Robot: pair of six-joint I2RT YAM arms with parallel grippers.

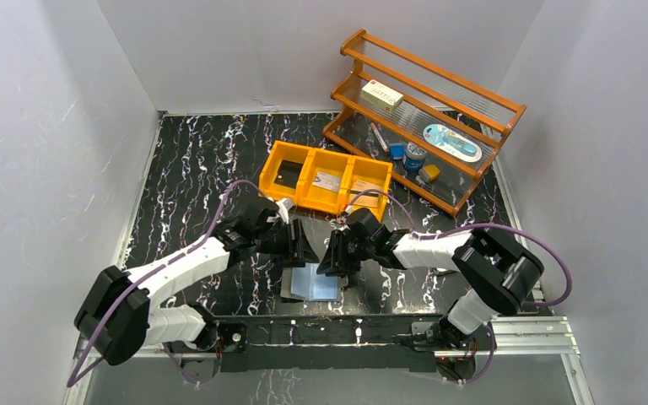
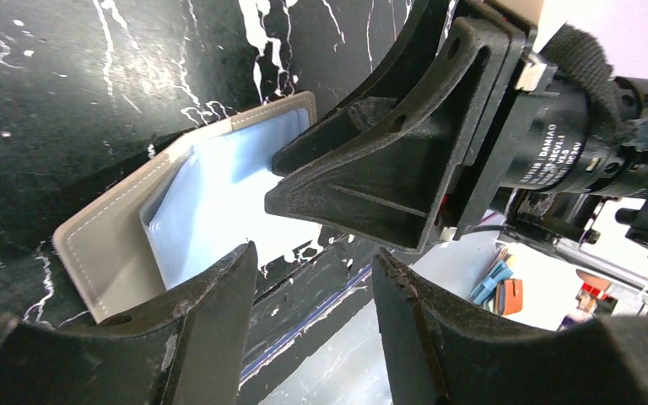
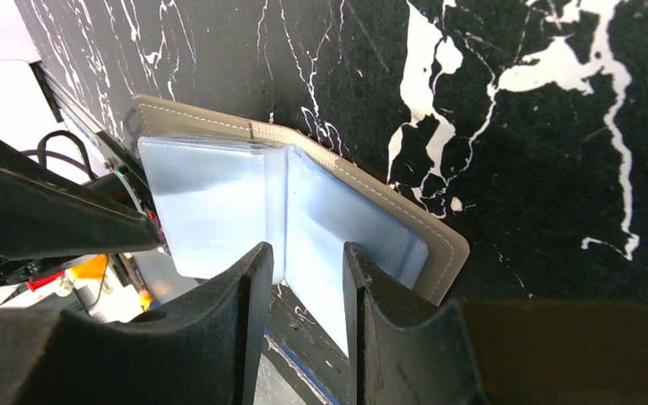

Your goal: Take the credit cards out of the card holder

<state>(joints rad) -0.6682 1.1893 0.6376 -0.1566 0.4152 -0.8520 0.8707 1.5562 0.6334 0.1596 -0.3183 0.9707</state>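
Open card holder between two parted tools

The card holder (image 1: 312,283) lies spread on the desk (image 1: 194,160), pale lining up, just below the left tool (image 1: 304,245) and the right tool (image 1: 333,253), which face each other closely. Both tools stand half-wide, gripping nothing; the right tool's gap hangs over the fold. Beyond both tools, credit cards (image 1: 288,175) lie in the orange bin (image 1: 321,205).

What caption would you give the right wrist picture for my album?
Right hand, fingers apart, over the card holder lying open on the black marbled table, pale blue lining showing.
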